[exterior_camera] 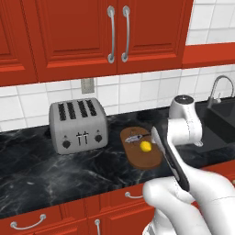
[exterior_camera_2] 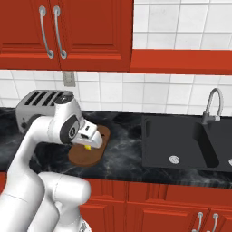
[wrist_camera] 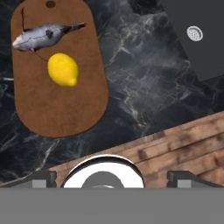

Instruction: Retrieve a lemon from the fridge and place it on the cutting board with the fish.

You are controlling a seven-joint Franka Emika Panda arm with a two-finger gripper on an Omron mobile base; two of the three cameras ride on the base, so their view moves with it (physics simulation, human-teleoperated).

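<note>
Lemon sits on the cutting board, just beside the fish on its near side; in the hand view lemon and fish look close to touching, can't tell if they actually do. Board lies on the black marble counter, right of the 4-slot toaster, left of the dark sink and its faucet.

Arm pose: folded up over the counter edge, elbow high, forearm angled down toward the board. In the right base view the wrist and hand hang right over the board, partly covering the lemon. Hand camera looks down from above and from the near side of the board; lemon is clear of the hand, nothing between the fingers.

Gripper: fingertips barely poke in at the bottom edge, spaced wide apart, so it reads as released and holding nothing.

Red cabinets above, white tile backsplash with an outlet behind the toaster.
</note>
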